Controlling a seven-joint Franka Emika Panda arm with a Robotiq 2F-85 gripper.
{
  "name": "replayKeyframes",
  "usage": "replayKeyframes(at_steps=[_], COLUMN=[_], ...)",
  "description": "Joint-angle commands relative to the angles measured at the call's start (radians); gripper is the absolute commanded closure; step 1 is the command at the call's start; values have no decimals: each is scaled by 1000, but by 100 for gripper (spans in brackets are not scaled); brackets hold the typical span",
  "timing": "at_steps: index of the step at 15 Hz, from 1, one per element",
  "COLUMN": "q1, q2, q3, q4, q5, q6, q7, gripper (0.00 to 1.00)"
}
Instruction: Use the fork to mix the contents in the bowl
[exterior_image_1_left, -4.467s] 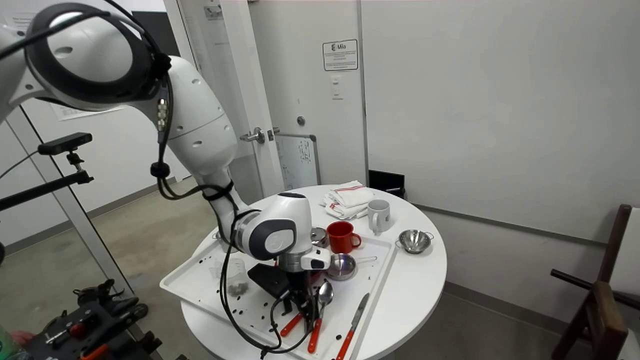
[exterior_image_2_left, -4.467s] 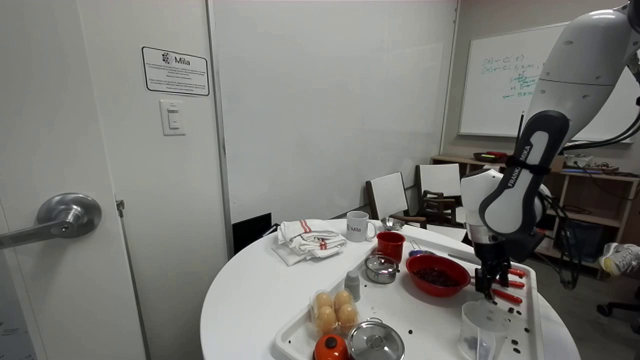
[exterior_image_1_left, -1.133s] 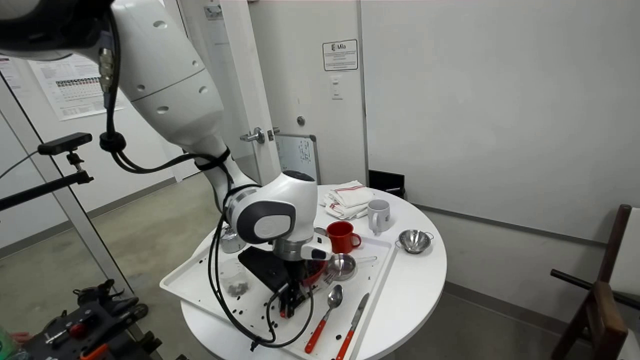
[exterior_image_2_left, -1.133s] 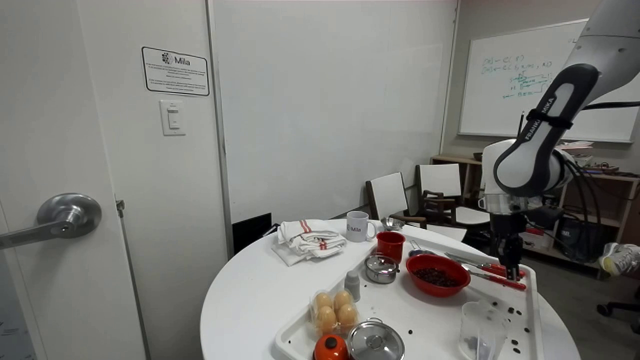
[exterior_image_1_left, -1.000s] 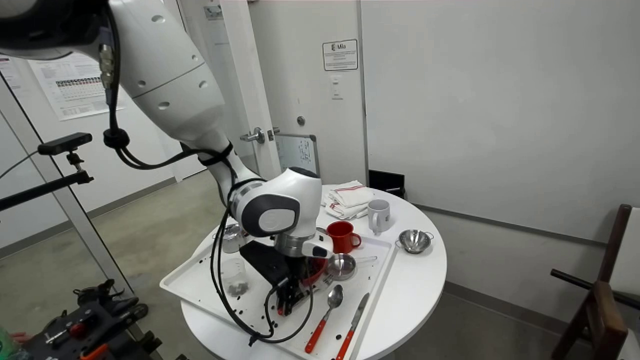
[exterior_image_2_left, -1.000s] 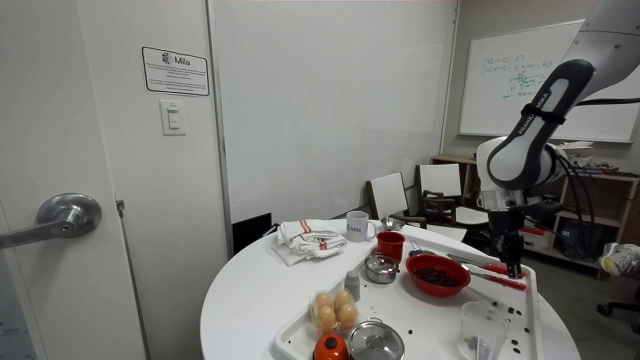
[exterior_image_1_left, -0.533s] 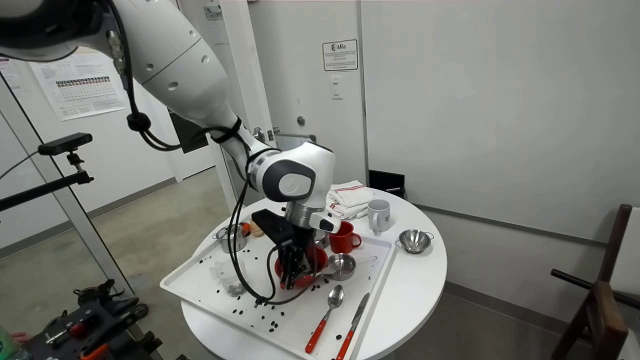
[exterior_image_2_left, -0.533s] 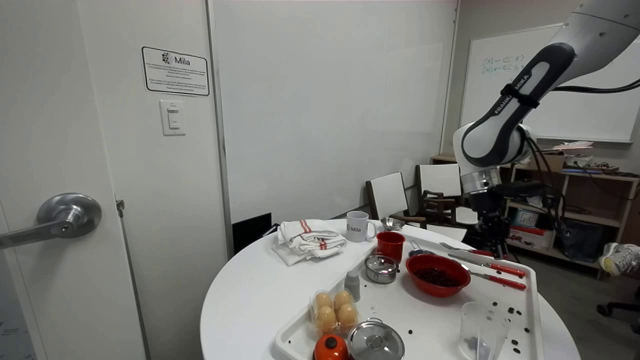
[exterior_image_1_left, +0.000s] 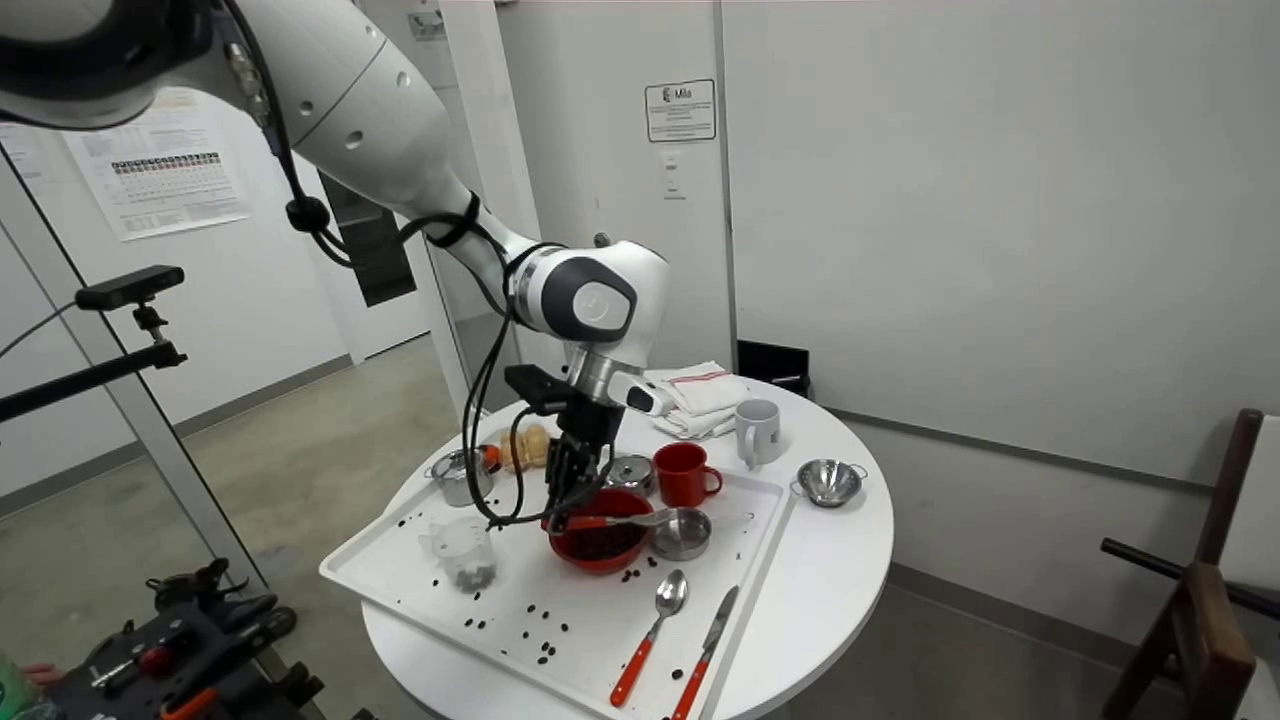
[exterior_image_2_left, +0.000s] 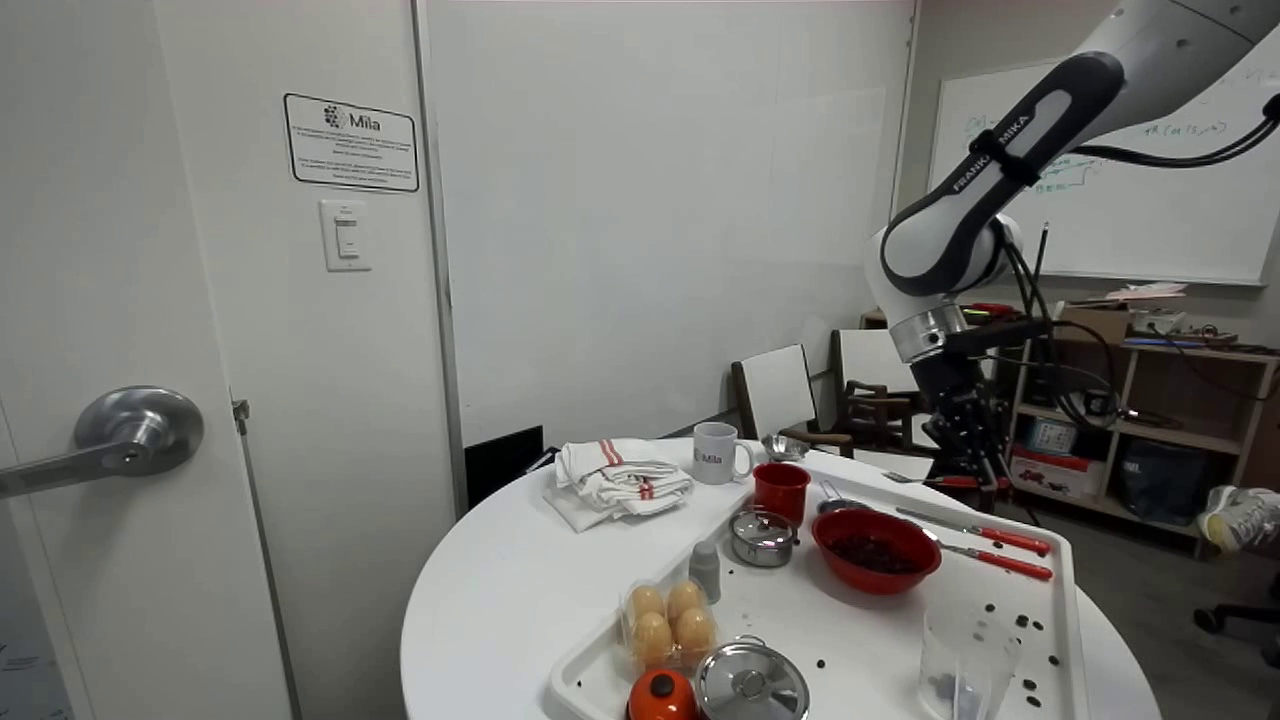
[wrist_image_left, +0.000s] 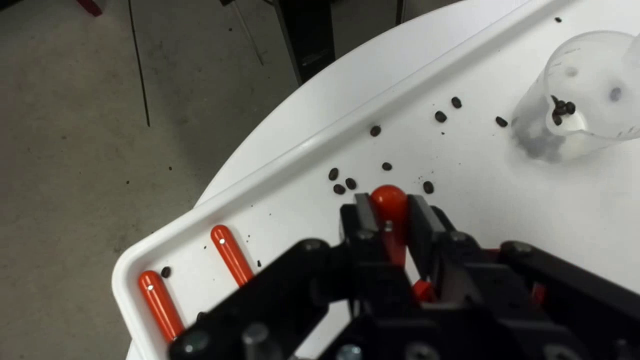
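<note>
Above the white tray (exterior_image_1_left: 595, 630) on the bench (exterior_image_1_left: 835, 575), the fork (exterior_image_2_left: 945, 481) is held about level, its handle (exterior_image_1_left: 592, 521) pinched in the pincer (wrist_image_left: 390, 207). The pick-up can thus be judged done. The red bowl (exterior_image_2_left: 868, 581) is set on the tray, its dark contents (exterior_image_2_left: 872, 553) not touched by the fork; bringing over, lowering and mixing are judged to remain.

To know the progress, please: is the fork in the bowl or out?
Out: the gripper holds the fork raised, and in an exterior view it shows clear of the bowl.
</note>
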Motion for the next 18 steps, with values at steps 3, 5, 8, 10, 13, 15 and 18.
replayKeyframes(at_steps=[3,5,8,10,13,15,18], q1=[19,26,45,58,76,82,98], q2=[67,111,225,297,400,458,531], q3=[21,37,52,55,47,44,33], q4=[161,235,395,488,625,713,845], q5=[21,16,3,-2,-25,-41,-90], q6=[-210,-293,-441,-529,-654,-738,-839], q7=[-43,-70,-89,-90,-86,-86,-91], gripper=[93,93,93,93,93,93,92])
